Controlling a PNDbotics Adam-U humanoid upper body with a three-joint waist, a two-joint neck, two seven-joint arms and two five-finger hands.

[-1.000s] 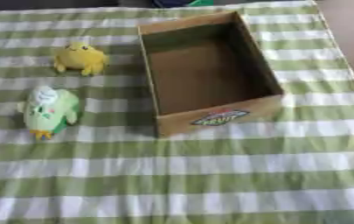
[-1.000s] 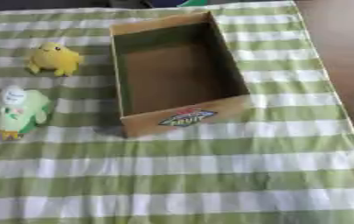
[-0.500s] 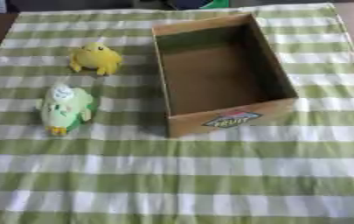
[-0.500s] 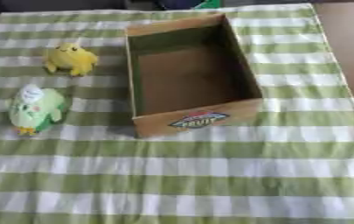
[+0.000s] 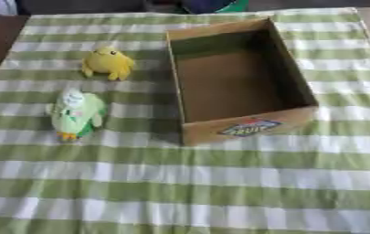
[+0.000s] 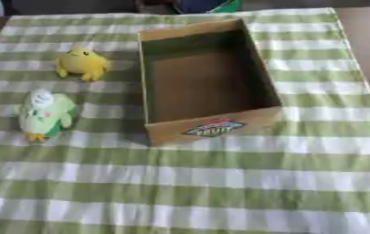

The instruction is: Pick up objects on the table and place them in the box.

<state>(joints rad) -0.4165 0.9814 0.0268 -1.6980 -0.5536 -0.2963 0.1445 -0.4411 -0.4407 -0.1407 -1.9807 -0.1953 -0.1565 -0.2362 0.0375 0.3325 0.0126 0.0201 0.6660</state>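
The camera and my left gripper move: whole view shifts vs 1 s ago, so the open brown cardboard box (image 5: 240, 82), yellow plush toy (image 5: 108, 63) and green-and-white plush toy (image 5: 76, 114) sit further right in frame. Dark shape at right edge of right eye view is gone.

Box label (image 5: 250, 128) blurred but reads FRUIT.

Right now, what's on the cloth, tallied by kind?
Yellow plush toy: 1
Green plush toy: 1
Cardboard box, nothing in it: 1
Total: 3, both toys left of the box on the checked cloth.
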